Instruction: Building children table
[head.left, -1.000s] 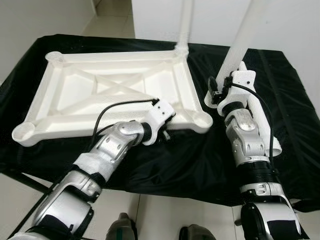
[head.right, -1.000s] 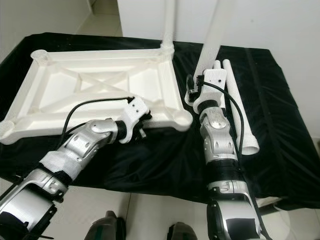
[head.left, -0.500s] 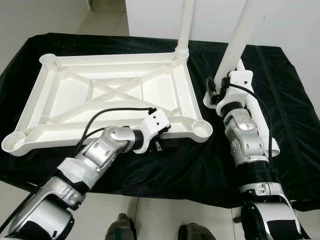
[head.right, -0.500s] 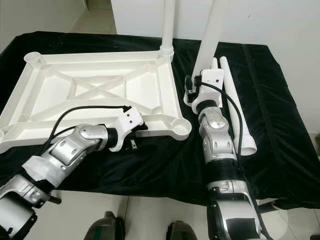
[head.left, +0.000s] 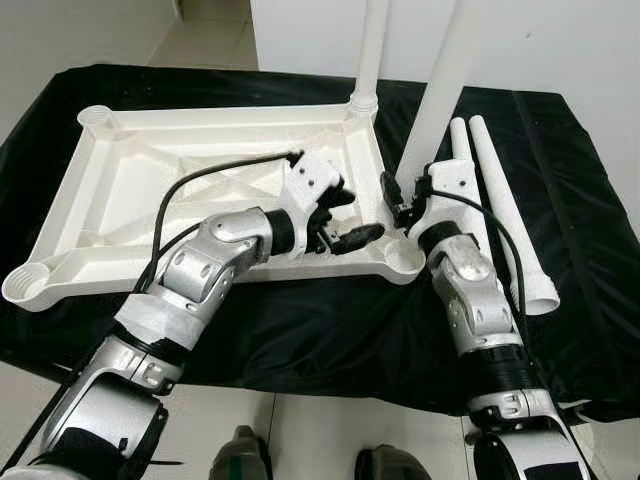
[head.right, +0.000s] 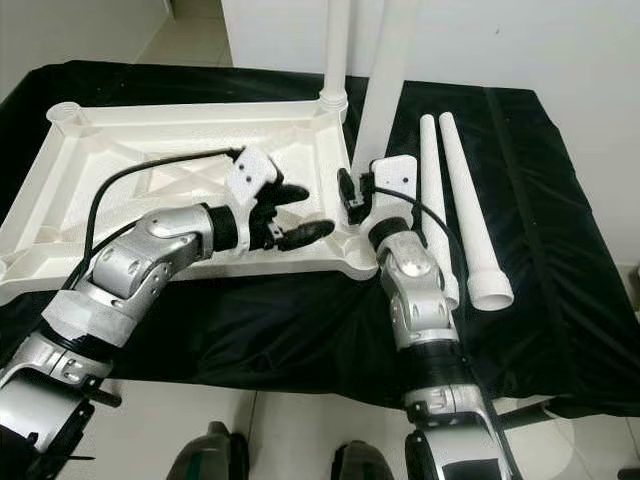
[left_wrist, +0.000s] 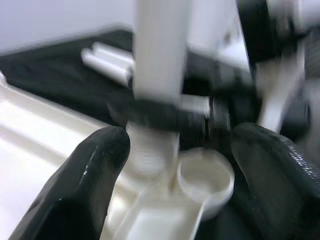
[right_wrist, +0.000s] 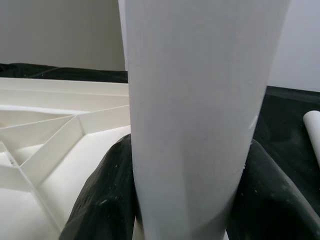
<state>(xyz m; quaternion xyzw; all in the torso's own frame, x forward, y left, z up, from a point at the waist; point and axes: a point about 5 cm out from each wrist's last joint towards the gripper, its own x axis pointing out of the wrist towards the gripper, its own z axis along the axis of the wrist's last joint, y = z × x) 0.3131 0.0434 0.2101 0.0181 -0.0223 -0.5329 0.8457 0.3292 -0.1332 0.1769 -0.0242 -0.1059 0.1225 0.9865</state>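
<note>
Tabletop (head.left: 150, 190), upside down, fills the frame's centre-left on the black counter (head.left: 580, 180). Right gripper (head.left: 408, 200), forearm raised, clamps an upright leg (head.left: 440, 85); left gripper (head.left: 345, 215) reaches across, fingers (left_wrist: 95, 165) spread, empty.

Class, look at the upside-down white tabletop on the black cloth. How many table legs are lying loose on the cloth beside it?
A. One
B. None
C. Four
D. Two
D: two loose legs lie side by side on the black cloth to the right of the tabletop, while a third leg stands in a far corner socket and the right gripper holds a fourth leg upright.
</note>
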